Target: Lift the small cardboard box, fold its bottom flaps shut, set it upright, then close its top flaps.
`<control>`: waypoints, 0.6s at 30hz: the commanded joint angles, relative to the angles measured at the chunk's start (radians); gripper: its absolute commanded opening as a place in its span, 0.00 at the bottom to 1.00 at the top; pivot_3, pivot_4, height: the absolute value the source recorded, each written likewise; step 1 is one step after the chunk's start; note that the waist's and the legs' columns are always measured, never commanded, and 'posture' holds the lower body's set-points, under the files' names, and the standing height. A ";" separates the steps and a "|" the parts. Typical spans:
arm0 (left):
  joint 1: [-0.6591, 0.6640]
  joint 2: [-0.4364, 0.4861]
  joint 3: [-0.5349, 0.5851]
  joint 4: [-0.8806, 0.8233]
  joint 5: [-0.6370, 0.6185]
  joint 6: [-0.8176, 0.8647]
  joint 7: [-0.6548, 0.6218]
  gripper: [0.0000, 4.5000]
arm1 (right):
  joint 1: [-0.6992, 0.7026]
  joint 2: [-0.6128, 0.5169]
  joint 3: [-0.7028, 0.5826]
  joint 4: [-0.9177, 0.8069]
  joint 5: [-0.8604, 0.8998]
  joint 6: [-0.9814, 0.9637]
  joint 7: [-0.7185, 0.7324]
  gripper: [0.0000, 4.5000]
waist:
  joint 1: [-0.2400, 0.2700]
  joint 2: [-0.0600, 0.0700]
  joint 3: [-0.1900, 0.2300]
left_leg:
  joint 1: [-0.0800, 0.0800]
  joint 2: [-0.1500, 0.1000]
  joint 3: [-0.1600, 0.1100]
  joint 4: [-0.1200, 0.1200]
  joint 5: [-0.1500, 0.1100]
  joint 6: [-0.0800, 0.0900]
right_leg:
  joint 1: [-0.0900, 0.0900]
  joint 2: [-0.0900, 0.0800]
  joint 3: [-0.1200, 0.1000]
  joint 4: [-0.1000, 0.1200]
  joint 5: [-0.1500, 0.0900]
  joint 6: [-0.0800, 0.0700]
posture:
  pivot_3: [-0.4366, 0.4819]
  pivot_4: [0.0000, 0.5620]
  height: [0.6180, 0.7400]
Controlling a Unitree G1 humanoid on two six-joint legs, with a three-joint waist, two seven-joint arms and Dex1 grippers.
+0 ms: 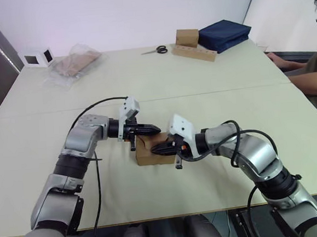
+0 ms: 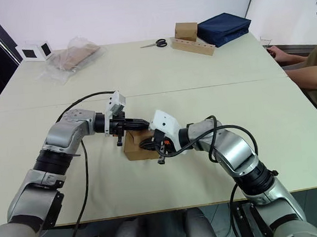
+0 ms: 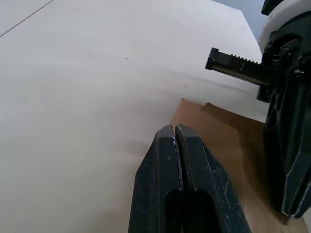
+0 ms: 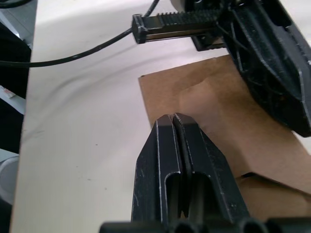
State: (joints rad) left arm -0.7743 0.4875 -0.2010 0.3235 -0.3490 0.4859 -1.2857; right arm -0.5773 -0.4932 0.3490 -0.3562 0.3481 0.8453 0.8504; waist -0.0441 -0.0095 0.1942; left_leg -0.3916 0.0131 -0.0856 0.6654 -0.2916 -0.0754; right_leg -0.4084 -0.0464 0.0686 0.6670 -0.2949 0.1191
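On the table [image 1: 211, 92], pincers press the small cardboard box [image 1: 150, 155].

No legible text, label or number anywhere.

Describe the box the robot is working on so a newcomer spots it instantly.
On the big cream table, look at the near half where the left gripper and right gripper, both shut, meet. The small cardboard box sits right under them: low, plain brown. The other cardboard box stands at the far edge, on a long wooden block.
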 commanded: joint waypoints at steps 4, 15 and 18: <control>0.000 0.005 0.009 -0.033 -0.001 0.000 -0.009 0.00 | -0.036 0.008 -0.001 0.050 -0.039 -0.043 -0.022 0.00 | 0.000 0.000 0.000 | 0.000 0.000 0.000 0.000 0.000 0.000 | 0.000 0.000 0.000 0.000 0.000 0.000 | 0.48 0.27 1.00; 0.037 0.048 0.022 -0.136 -0.012 0.000 -0.021 0.00 | -0.032 0.001 -0.007 0.050 -0.023 -0.050 -0.005 0.00 | 0.000 0.000 0.000 | 0.000 0.000 0.000 0.000 0.000 0.000 | 0.000 0.000 0.000 0.000 0.000 0.000 | 0.48 0.27 1.00; 0.048 0.070 0.033 -0.168 -0.022 0.011 -0.023 0.00 | -0.033 -0.003 -0.015 0.050 -0.016 -0.046 0.000 0.00 | 0.000 0.000 0.000 | 0.000 0.000 0.000 0.000 0.000 0.000 | 0.000 0.000 0.000 0.000 0.000 0.000 | 0.48 0.27 1.00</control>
State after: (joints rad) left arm -0.7334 0.5438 -0.1948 0.1982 -0.3538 0.4935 -1.3024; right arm -0.6051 -0.4880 0.3515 -0.2843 0.3269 0.7960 0.8482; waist -0.0443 -0.0095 0.1942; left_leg -0.3916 0.0131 -0.0857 0.6655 -0.2916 -0.0754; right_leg -0.4083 -0.0464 0.0686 0.6671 -0.2949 0.1191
